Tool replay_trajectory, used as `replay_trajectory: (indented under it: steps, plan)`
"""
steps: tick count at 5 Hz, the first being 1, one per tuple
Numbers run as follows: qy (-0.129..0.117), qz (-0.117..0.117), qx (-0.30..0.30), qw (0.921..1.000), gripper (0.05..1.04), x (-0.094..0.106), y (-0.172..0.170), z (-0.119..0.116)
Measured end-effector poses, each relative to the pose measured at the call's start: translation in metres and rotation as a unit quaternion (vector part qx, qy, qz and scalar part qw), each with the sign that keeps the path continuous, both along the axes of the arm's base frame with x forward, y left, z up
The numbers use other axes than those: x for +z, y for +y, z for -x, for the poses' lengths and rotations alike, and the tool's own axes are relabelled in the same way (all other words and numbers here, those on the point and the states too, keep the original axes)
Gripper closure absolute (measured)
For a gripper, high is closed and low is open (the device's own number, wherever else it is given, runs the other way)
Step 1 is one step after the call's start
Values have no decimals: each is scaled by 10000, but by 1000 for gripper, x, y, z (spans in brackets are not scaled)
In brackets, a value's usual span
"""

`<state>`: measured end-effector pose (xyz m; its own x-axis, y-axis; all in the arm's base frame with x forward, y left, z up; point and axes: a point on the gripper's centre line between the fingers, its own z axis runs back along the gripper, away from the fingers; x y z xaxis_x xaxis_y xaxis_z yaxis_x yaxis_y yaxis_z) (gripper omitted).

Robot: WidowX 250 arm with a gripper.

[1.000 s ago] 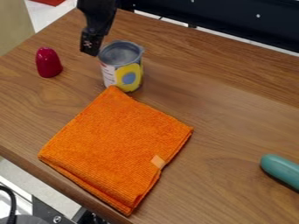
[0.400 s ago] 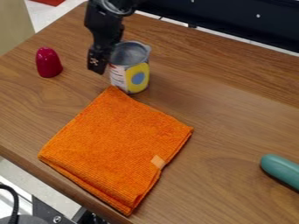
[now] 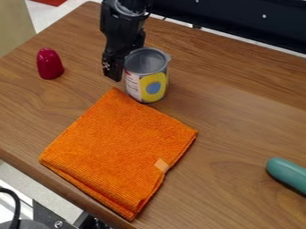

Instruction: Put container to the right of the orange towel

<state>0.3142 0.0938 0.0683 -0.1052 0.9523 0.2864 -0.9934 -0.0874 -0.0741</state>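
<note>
container point(image 3: 145, 79) wants guiding upright around the orange towel point(image 3: 119, 150), though whether the gripper point(image 3: 124, 61) pinches it i cannot tell.

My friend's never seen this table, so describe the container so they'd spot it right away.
On the wooden table, find the folded orange towel. By the towel's top corner in the camera view stands an upright, open-topped can. Its yellow-and-white label with a blue spot sets it apart from the plain red rounded object and the teal one.
</note>
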Motion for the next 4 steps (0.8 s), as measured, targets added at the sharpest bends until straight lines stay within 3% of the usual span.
replay_trajectory:
  steps: [1, 2, 4]
  plan:
    - [-66, 190, -263, 9995, 85, 6, -17, 1]
    - [-230, 278, -25, 9993, 85, 8, -34, -2]
    - [-532, 99, 111, 9985, 85, 6, -62, -8]
